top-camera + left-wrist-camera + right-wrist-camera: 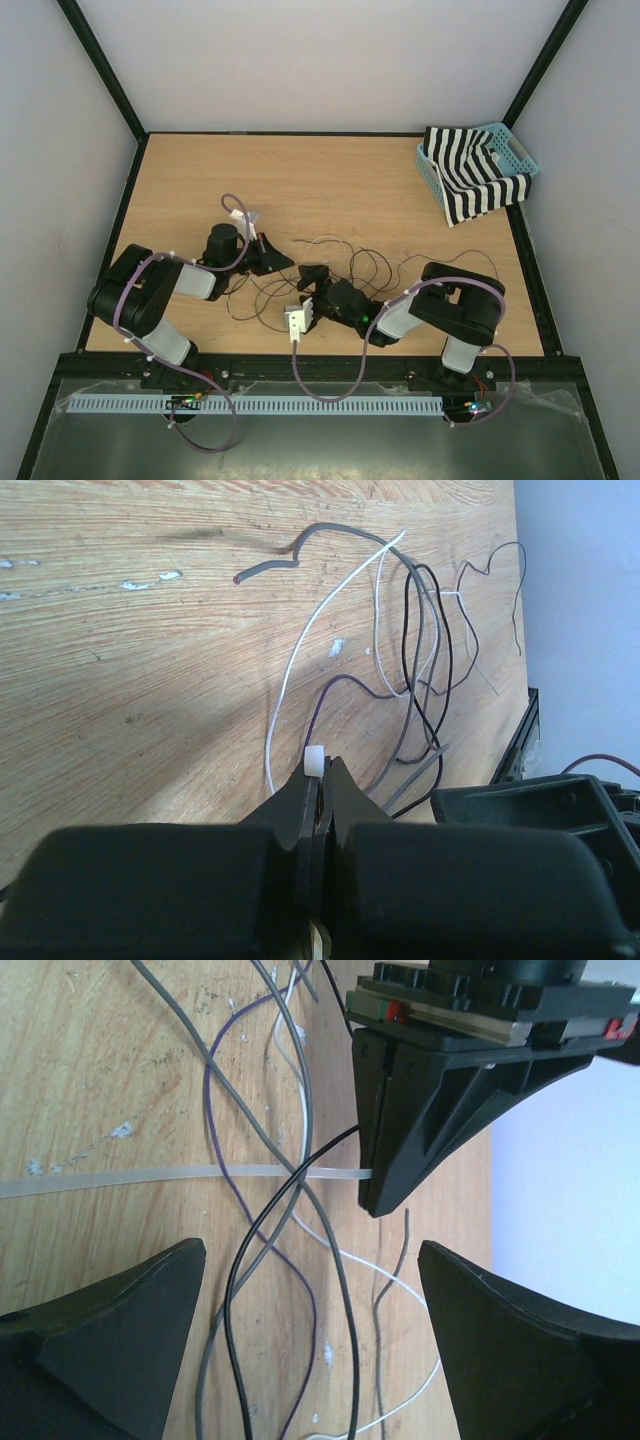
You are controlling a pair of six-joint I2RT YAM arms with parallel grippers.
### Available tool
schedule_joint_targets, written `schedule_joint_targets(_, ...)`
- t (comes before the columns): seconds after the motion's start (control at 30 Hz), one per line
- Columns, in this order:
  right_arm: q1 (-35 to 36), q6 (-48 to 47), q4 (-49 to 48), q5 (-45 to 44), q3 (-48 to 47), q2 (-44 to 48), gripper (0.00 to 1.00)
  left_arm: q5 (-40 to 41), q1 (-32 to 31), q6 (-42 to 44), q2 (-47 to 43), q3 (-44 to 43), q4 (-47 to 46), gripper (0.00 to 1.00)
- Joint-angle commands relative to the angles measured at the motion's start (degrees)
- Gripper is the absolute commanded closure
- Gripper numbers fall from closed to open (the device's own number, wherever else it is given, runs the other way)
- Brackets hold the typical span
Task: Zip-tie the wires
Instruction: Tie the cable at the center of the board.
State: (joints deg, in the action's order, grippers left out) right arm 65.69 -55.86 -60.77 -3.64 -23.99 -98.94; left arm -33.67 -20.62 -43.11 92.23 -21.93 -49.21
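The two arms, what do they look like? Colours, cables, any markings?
The left arm and right arm are black with pale grey link sections. A thin purple cable loops along each. The right gripper and left gripper have black wedge-shaped fingers; the left shows small red parts. A green light glows on the right arm.

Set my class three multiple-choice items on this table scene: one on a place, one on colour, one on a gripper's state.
1. The blue basket stands at: A the near left corner; B the table's middle; C the far right corner.
2. The cloth in it is: A black-and-white striped; B plain red; C green dotted.
3. The left gripper is: A wide open; B shut on the zip tie; C shut on the cloth.
1 C: top view shows it there. 2 A: stripes show. 3 B: fingers meet on its white head.
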Motion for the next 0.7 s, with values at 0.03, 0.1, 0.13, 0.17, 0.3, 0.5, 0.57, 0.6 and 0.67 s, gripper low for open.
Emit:
schedule_joint_targets(0.03, 0.7, -6.4, -1.9, -2.9, -1.8, -4.1, 0.01, -1.5, -0.2, 0.3, -1.5, -1.5, 0.3, 1.0)
schedule_joint_targets(0.1, 0.7, -7.7, -2.0, -3.3, -2.8, -5.4, 0.01, -1.6, -0.3, 0.2, -1.5, -1.7, 0.5, 1.0)
schedule_joint_targets(0.13, 0.7, -8.3, -2.0, -3.3, -3.3, -6.0, 0.01, -1.8, -0.3, 0.2, -1.5, -1.9, 0.5, 1.0)
schedule_joint_targets(0.17, 0.7, -9.0, -2.0, -3.2, -3.8, -6.5, 0.01, -2.0, -0.3, 0.1, -1.6, -2.0, 0.6, 1.0)
schedule_joint_targets(0.3, 0.7, -11.5, -2.1, -3.2, -5.5, -8.8, 0.01, -2.4, -0.5, -0.5, -1.8, -2.2, 0.6, 1.0)
schedule_joint_targets(0.5, 0.7, -13.6, -1.4, -2.8, -6.5, -10.3, 0.01, -2.7, -0.9, -1.1, -2.4, -2.7, 0.6, 1.0)
schedule_joint_targets(0.57, 0.7, -14.1, -1.2, -2.7, -6.5, -10.5, 0.01, -2.8, -1.1, -1.2, -2.5, -2.8, 0.6, 1.0)
schedule_joint_targets(0.6, 0.7, -14.2, -1.2, -2.7, -6.5, -10.6, 0.01, -2.9, -1.1, -1.3, -2.4, -2.8, 0.6, 1.0)
schedule_joint_targets(0.67, 0.7, -14.4, -1.0, -2.3, -6.4, -10.5, 0.01, -3.1, -1.3, -1.5, -2.4, -3.0, 0.7, 1.0)
